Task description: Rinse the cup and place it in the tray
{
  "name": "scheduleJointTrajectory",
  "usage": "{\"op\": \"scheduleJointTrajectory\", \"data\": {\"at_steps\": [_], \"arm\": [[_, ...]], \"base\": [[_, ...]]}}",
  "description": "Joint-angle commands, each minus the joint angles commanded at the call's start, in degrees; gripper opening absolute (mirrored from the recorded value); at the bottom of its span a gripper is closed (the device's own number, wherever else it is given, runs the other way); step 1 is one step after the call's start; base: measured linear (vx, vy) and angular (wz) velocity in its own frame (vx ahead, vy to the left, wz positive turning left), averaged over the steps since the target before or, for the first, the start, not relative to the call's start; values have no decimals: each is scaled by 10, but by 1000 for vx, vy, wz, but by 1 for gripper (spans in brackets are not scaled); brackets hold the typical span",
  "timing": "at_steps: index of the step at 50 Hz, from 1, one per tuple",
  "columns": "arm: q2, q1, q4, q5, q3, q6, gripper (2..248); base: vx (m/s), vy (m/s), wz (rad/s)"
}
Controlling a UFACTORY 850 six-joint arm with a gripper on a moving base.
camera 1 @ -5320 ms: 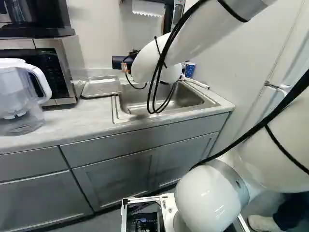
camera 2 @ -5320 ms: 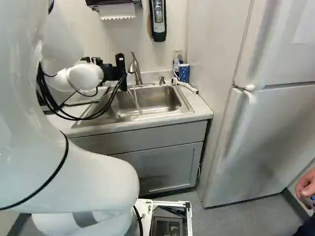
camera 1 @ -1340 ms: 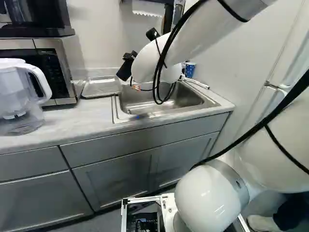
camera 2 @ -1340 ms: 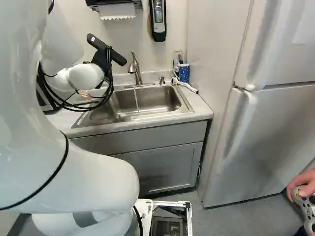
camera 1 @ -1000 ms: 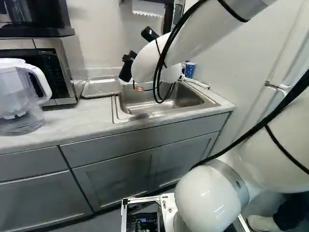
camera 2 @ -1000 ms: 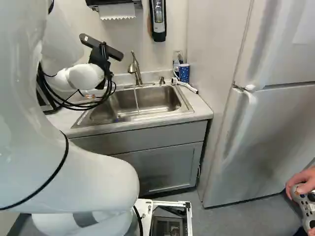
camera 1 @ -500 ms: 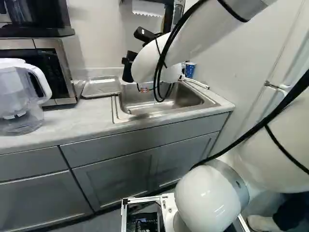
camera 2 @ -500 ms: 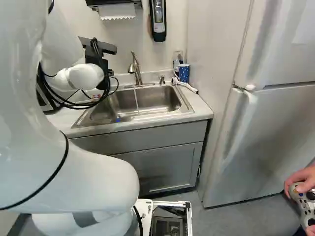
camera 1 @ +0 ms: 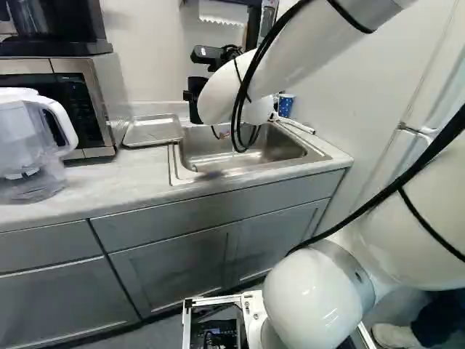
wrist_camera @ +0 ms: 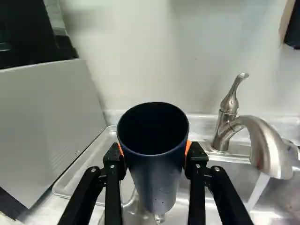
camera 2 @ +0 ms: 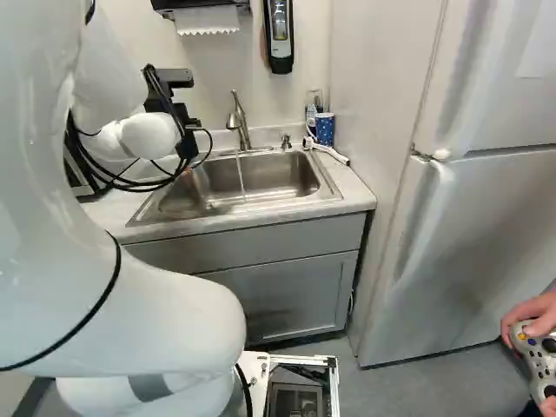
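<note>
In the left base view my gripper (camera 1: 195,98) is a dark shape beside the white wrist, above the sink's far-left corner, its fingers mostly hidden. The wrist view has the gripper (wrist_camera: 153,157) shut on a dark blue cup (wrist_camera: 157,180), orange pads against both sides. The cup's open mouth faces up toward the camera. Water runs from the faucet (wrist_camera: 262,136) beside the cup, not into it. A shallow metal tray (camera 1: 152,131) lies on the counter left of the sink (camera 2: 261,178); part of the tray (wrist_camera: 86,161) shows behind the cup.
A microwave (camera 1: 83,102) stands left of the tray, with a clear pitcher (camera 1: 36,156) nearer. Behind the sink's right corner is a dotted blue cup (camera 2: 324,129) near a white brush-like object (camera 2: 330,154). A fridge (camera 2: 469,217) stands at the right.
My wrist has turned, bringing the gripper and held cup round with it above the sink's left side. The water stream, bent aside several seconds ago, falls straight now. The base has stayed put.
</note>
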Motion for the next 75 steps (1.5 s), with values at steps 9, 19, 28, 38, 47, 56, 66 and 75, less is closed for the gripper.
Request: {"op": "scheduleJointTrajectory", "data": {"at_steps": [9, 19, 28, 38, 47, 56, 66, 75], "arm": [[-5, 5, 0, 0, -5, 0, 126], [-25, 19, 0, 0, -22, 0, 126], [-47, 32, 0, 0, -42, 0, 126], [-72, 45, 0, 2, -66, 0, 126], [-96, 57, 0, 5, -88, 0, 126], [-120, 67, 0, 8, -112, 0, 126], [-151, 78, 0, 10, -142, 0, 126], [-179, 84, 0, 14, -166, 0, 126]], "base": [[0, 0, 0], [0, 0, 0], [0, 0, 0], [0, 0, 0], [0, 0, 0], [0, 0, 0], [0, 0, 0], [0, 0, 0]]}}
